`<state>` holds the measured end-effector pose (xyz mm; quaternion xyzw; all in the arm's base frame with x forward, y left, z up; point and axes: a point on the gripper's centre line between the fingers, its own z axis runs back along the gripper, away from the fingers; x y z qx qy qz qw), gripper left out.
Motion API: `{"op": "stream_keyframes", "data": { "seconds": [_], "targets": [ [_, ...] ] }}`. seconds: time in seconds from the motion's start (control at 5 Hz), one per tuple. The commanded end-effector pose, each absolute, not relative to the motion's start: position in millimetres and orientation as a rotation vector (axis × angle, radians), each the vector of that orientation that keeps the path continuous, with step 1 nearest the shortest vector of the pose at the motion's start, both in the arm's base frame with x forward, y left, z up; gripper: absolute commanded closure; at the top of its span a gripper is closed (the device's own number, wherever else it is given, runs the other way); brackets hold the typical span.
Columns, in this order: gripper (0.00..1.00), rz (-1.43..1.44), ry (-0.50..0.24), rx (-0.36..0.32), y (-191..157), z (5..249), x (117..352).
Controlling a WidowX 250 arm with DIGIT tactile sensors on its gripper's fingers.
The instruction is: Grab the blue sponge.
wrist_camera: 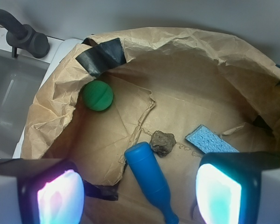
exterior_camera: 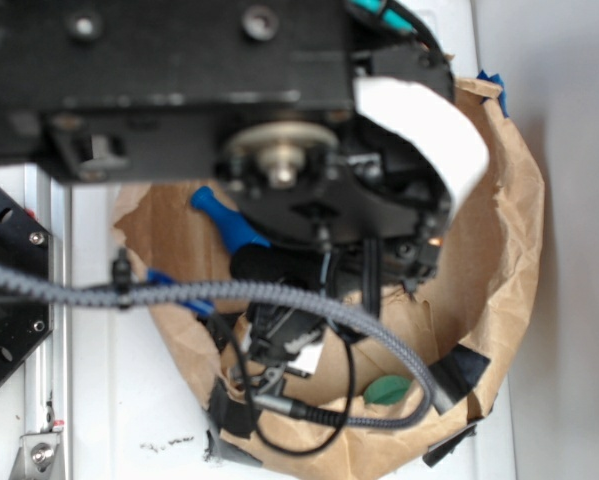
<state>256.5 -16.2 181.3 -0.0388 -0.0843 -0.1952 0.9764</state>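
Note:
In the wrist view the blue sponge (wrist_camera: 210, 140) lies flat on the brown paper, a light-blue speckled rectangle just above my right finger (wrist_camera: 218, 193), which covers its lower end. My gripper (wrist_camera: 140, 198) is open and high above the paper, its glowing pads wide apart, nothing held. Between the fingers lies the darker glossy blue bottle (wrist_camera: 150, 179) on its side. In the exterior view the arm's body hides the sponge; only the bottle's neck (exterior_camera: 219, 215) shows.
A grey-brown rock (wrist_camera: 162, 142) sits between bottle and sponge. A green ball (wrist_camera: 97, 95) rests at the left, also visible as the ball (exterior_camera: 389, 390). Crumpled brown paper walls (wrist_camera: 177, 42) with black tape ring the area. A grey sink (wrist_camera: 9, 102) lies left.

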Motion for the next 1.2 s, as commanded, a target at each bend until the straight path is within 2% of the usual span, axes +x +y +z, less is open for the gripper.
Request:
{"op": "stream_keyframes", "data": {
  "seconds": [0.0,0.2,0.4,0.8,1.0],
  "targets": [
    [0.00,-0.793,-0.242,-0.059,-5.1,165.8,275.5],
    [0.00,-0.942,-0.243,-0.112,3.9,144.2,280.6],
    [0.00,-0.975,-0.244,-0.122,12.6,119.7,286.7],
    [0.00,-0.982,-0.174,-0.149,25.8,83.6,291.7],
    [0.00,-0.994,-0.179,-0.144,28.1,85.1,297.9]
  ]
}}
